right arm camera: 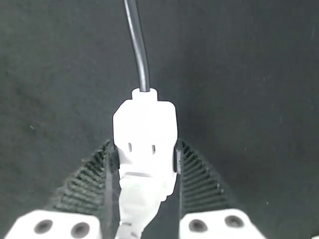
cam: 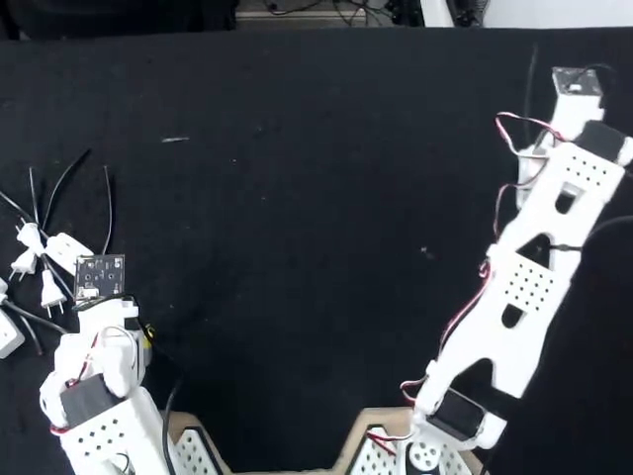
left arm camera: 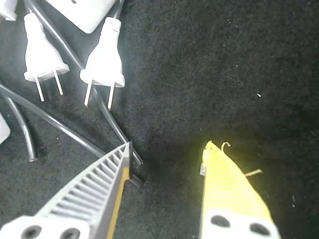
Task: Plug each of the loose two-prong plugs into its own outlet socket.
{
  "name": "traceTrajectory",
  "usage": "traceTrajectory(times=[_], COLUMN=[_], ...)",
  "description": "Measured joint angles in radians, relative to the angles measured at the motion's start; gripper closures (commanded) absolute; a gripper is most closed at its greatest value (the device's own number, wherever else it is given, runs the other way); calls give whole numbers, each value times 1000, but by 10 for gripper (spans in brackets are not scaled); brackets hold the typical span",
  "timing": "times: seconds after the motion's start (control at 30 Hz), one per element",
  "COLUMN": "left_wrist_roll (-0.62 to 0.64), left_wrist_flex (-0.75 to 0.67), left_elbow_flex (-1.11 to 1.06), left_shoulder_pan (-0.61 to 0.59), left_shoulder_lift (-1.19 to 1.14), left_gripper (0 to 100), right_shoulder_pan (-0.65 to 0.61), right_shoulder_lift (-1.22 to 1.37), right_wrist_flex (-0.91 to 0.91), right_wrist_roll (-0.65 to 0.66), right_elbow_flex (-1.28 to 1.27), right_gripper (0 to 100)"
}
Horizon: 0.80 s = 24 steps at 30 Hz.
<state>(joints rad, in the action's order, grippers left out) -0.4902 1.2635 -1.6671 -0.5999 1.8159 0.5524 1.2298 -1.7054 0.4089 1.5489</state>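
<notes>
Two loose white two-prong plugs [left arm camera: 47, 55] [left arm camera: 104, 59] lie side by side on the black cloth, prongs toward my left gripper [left arm camera: 167, 149]. That gripper is open a short way from them, its grey finger [left arm camera: 99, 189] and yellow finger [left arm camera: 224, 184] holding nothing. From above, the plugs [cam: 30, 240] [cam: 49, 289] sit by a white outlet socket [cam: 67, 252] at the table's left edge. My right gripper [right arm camera: 144, 149] is shut on a white outlet socket [right arm camera: 144, 129] with a black cable. A white plug body [right arm camera: 137, 204] sits against the socket's near end; its prongs are hidden.
Black cables [left arm camera: 60, 127] cross the cloth between the plugs and my left gripper. Another white socket block [cam: 8, 336] lies at the left edge. The right arm [cam: 534, 267] stretches toward the far right corner. The table's far edge [cam: 316, 27] runs along the back.
</notes>
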Motion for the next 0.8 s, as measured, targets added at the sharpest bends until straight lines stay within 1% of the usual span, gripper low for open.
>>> traceTrajectory(times=[0.1, 0.27, 0.4, 0.47, 0.63, 0.8], left_wrist_roll=[0, 0, 0, 0, 0, 0], left_wrist_flex=[0, 0, 0, 0, 0, 0], left_elbow_flex=[0, 0, 0, 0, 0, 0], left_shoulder_pan=[0, 0, 0, 0, 0, 0], left_shoulder_lift=[0, 0, 0, 0, 0, 0], left_gripper=[766, 766, 766, 766, 766, 766], right_shoulder_pan=[26, 34, 54, 64, 69, 71], right_shoulder_lift=[0, 0, 0, 0, 0, 0], right_wrist_flex=[-12, -26, -18, -2, 15, 29], right_wrist_roll=[9, 109, 150, 169, 198, 201], right_elbow_flex=[0, -28, -86, -98, -100, -100], right_gripper=[987, 986, 985, 956, 840, 833])
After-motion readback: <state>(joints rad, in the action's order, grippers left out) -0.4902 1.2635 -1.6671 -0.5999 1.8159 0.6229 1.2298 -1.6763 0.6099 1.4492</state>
